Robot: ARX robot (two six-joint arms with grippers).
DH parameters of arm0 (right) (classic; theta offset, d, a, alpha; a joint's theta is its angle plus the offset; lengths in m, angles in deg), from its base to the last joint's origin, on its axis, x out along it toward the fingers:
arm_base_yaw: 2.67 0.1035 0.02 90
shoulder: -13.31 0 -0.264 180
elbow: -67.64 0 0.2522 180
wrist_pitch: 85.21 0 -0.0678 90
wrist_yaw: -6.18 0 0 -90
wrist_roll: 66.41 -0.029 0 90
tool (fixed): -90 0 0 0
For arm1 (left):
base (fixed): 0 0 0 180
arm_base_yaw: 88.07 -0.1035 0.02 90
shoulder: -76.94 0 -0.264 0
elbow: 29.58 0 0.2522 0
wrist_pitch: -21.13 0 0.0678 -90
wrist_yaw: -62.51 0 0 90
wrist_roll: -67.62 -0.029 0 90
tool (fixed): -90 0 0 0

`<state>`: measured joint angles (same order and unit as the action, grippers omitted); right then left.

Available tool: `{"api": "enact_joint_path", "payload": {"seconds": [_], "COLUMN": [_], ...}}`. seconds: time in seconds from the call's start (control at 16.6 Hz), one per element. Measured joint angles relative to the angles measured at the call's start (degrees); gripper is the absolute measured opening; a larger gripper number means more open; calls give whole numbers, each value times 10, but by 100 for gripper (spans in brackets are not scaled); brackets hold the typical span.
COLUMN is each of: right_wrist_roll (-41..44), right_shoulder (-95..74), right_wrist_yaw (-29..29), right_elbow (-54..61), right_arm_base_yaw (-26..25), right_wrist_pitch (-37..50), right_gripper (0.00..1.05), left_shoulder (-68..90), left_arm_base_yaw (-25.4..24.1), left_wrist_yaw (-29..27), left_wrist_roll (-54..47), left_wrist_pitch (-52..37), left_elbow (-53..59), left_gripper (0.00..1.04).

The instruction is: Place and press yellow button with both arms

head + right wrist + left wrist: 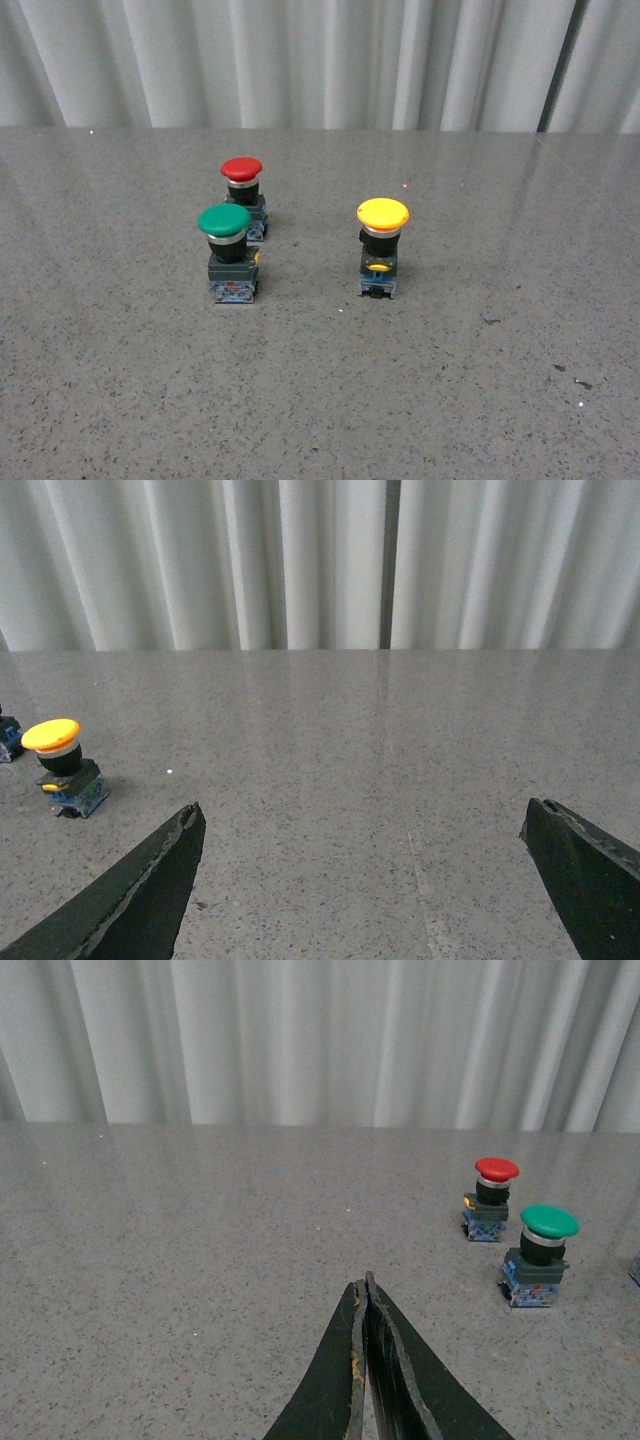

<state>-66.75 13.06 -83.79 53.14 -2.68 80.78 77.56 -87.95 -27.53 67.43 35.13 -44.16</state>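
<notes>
The yellow button (382, 240) stands upright on the grey table, right of centre in the front view, with its yellow cap up and bluish base down. It also shows in the right wrist view (60, 762), far off to one side of my right gripper (362, 815), which is open wide and empty above bare table. My left gripper (366, 1282) is shut on nothing, its fingers pressed together over bare table, well apart from the buttons. Neither arm shows in the front view.
A green-capped button (227, 250) (541, 1254) and a red-capped button (244, 193) (492, 1197) stand upright left of the yellow one. A grey speckled table (320, 400) runs back to a white pleated curtain (320, 60).
</notes>
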Motion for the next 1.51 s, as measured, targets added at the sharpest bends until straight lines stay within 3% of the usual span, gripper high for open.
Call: {"api": "enact_joint_path", "payload": {"seconds": [0.06,0.6,0.72,0.9,0.96,1.02,1.2,1.45,1.51], "right_wrist_roll": [0,0,-49,-108,-107,-104,-84,-59,-54], "right_shoulder": [0,0,-42,-242,-375,-450,-667,-837,-857], "right_wrist_yaw": [0,0,-18,2,23,30,19,-2,-3], "right_elbow": [0,0,-16,-129,-211,-250,-382,-495,-503], "right_arm_base_yaw": [0,0,4,-7,9,24,91,188,211], "right_wrist_pitch": [0,0,-25,144,237,269,291,275,268], "right_gripper": [98,98,98,98,98,98,98,98,92], "left_shoulder": [0,0,0,0,0,0,0,0,0], "left_arm_base_yaw": [0,0,0,0,0,0,0,0,0], "left_wrist_yaw": [0,0,0,0,0,0,0,0,0], "left_wrist_roll": [1,1,0,0,0,0,0,0,0], "left_wrist_pitch": [0,0,0,0,0,0,0,0,0], "left_elbow": [0,0,0,0,0,0,0,0,0], "left_gripper": [2,86,100,98,98,98,98,98,98]}}
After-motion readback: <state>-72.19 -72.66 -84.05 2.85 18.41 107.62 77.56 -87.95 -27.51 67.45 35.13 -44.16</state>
